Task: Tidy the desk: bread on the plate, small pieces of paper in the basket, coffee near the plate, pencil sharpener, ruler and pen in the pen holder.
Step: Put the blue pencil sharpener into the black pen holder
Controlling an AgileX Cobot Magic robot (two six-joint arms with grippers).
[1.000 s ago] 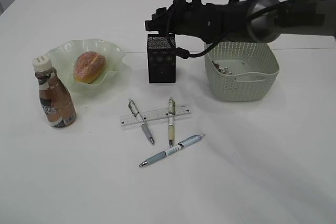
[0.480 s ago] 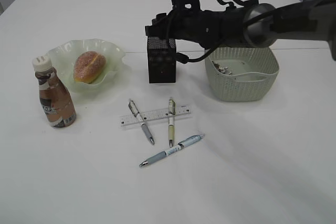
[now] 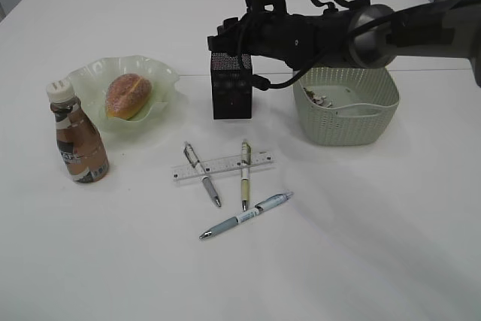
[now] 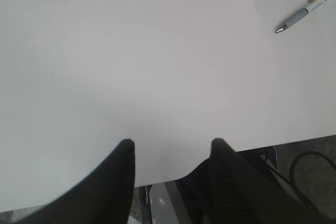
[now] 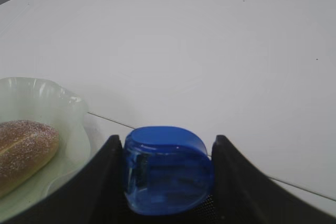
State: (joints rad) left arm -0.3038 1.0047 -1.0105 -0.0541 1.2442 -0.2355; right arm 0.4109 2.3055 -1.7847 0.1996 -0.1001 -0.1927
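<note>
My right gripper point(image 5: 165, 141) is shut on the blue translucent pencil sharpener point(image 5: 167, 169). In the exterior view that gripper point(image 3: 229, 44) hovers right over the black mesh pen holder point(image 3: 231, 94), and the arm hides the sharpener. The bread point(image 3: 128, 95) lies on the green plate point(image 3: 169, 84), with the coffee point(image 3: 79, 137) just left of it. The clear ruler point(image 3: 224, 165) lies on the desk under two pens point(image 3: 203, 174) point(image 3: 244, 174); a third pen point(image 3: 246, 216) lies nearer. Small pieces of paper point(image 3: 319, 99) sit in the basket point(image 3: 353, 122). My left gripper point(image 4: 172, 142) is open over bare desk.
The left wrist view shows the desk's front edge point(image 4: 294, 141) under the left gripper, with pen tips point(image 4: 307, 11) at its upper right. The right arm point(image 3: 361, 31) stretches over the basket's back rim. White desk point(image 3: 361, 231) spreads in front of the pens.
The right arm has come down a little toward the pen holder with the sharpener, then held still. Everything on the desk stays where it was.
</note>
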